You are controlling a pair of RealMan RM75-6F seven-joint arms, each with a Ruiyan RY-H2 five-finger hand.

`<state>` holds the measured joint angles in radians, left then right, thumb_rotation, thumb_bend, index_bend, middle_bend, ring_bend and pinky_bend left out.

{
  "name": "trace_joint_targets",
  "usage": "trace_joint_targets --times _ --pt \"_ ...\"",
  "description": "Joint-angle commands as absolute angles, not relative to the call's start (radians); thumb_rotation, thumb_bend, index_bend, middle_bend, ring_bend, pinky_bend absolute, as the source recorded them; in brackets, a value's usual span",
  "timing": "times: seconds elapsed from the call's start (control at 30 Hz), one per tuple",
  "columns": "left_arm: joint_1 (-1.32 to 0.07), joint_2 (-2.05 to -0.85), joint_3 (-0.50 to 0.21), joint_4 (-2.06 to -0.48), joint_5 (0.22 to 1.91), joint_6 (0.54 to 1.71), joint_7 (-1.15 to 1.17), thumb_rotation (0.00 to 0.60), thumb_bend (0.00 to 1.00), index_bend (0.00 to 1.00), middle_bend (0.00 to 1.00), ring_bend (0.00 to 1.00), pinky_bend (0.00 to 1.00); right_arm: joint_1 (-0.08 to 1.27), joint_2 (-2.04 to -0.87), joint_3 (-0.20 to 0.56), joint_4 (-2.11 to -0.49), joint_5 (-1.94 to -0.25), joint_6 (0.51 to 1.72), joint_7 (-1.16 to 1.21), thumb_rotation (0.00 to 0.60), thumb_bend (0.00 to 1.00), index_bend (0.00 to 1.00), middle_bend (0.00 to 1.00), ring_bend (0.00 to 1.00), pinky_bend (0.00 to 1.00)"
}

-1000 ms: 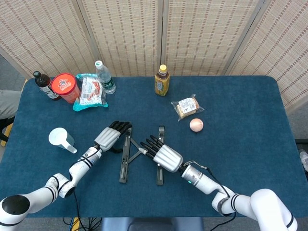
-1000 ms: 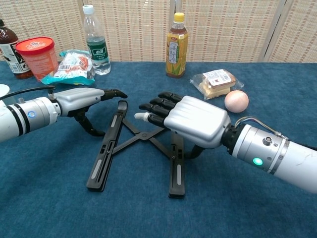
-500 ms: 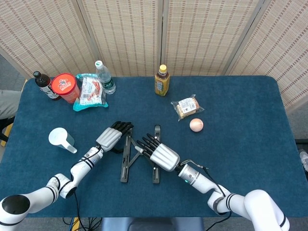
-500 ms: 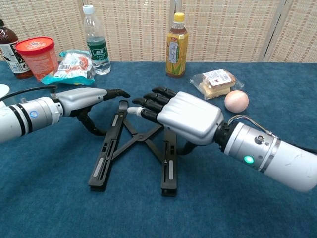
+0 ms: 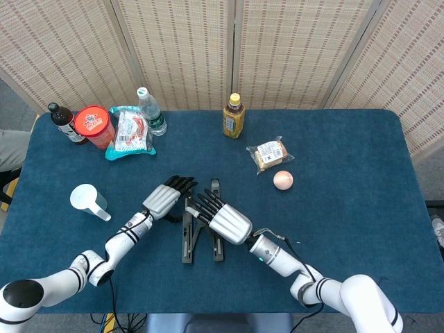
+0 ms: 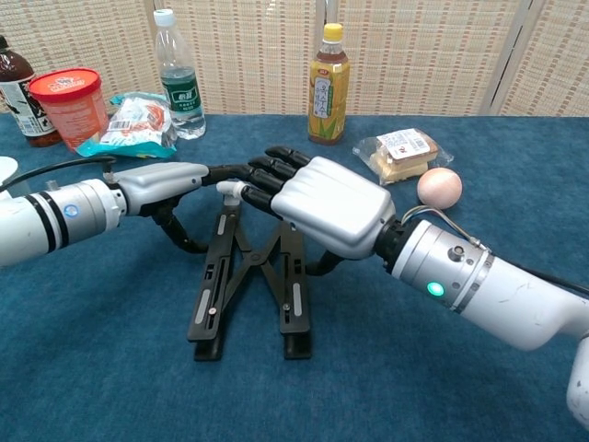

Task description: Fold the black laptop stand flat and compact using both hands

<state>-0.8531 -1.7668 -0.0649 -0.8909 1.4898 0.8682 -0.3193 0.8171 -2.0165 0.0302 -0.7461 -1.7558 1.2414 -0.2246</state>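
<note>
Black laptop stand (image 6: 248,276) mid-table, bars nearly together. Left hand (image 6: 161,180) and right hand (image 6: 322,204) pressing its outer edges, fingers extended, gripping nothing. Bare blue cloth (image 5: 361,229) all around, snacks well apart.

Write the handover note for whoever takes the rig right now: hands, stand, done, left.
Left hand: against the outer side of the black laptop stand's left rail, fingers extended; whether it grips is unclear.
Right hand: lying over the right rail's far end.
Stand: mid-table, rails close together, cross links still angled between them.
Done: mostly collapsed.
Left: press the rails fully together until flat, then let go.
</note>
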Motion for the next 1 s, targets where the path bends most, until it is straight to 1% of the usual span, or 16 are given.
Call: trace_joint_targets --times 0.03,0.3,0.47,0.6,0.7,0.83,0.93,1.0 --pt "-0.854 -1.767 -0.066 -0.890 1.490 0.869 -0.315 0.600 0.18 0.00 0.00 0.00 0.00 0.825 -2.024 0.031 -0.731 -1.758 1.243 -0.230 0.600 0.00 0.00 0.00 0.00 0.00" --pt "-0.853 -1.751 -0.060 -0.916 1.491 0.863 -0.339 0.600 0.18 0.00 0.00 0.00 0.00 0.837 -2.023 0.023 -0.727 -1.763 1.248 -0.217 0.600 0.00 0.00 0.00 0.00 0.00" --pt "-0.846 -1.734 -0.060 -0.924 1.485 0.866 -0.322 0.600 0.18 0.00 0.00 0.00 0.00 0.853 -1.981 0.007 -0.775 -1.770 1.216 -0.214 0.600 0.00 0.00 0.00 0.00 0.00" --pt "-0.828 -1.704 -0.065 -0.946 1.468 0.878 -0.303 0.600 0.18 0.00 0.00 0.00 0.00 0.877 -1.892 -0.006 -0.888 -1.777 1.176 -0.181 0.600 0.00 0.00 0.00 0.00 0.00" --pt "-0.808 -1.674 -0.072 -0.971 1.452 0.898 -0.286 0.600 0.18 0.00 0.00 0.00 0.00 0.910 -1.802 -0.031 -0.993 -1.797 1.126 -0.133 0.600 0.00 0.00 0.00 0.00 0.00" --pt "-0.779 -1.623 -0.082 -1.018 1.431 0.928 -0.254 0.600 0.18 0.00 0.00 0.00 0.00 0.988 -1.669 -0.073 -1.139 -1.826 0.996 -0.072 0.600 0.00 0.00 0.00 0.00 0.00" --pt "-0.759 -1.588 -0.090 -1.052 1.415 0.948 -0.227 0.600 0.18 0.00 0.00 0.00 0.00 1.046 -1.606 -0.088 -1.211 -1.840 0.910 -0.043 0.600 0.00 0.00 0.00 0.00 0.00" --pt "-0.747 -1.569 -0.095 -1.071 1.403 0.957 -0.211 0.600 0.18 0.00 0.00 0.00 0.00 1.079 -1.584 -0.090 -1.232 -1.846 0.868 -0.031 0.600 0.00 0.00 0.00 0.00 0.00"
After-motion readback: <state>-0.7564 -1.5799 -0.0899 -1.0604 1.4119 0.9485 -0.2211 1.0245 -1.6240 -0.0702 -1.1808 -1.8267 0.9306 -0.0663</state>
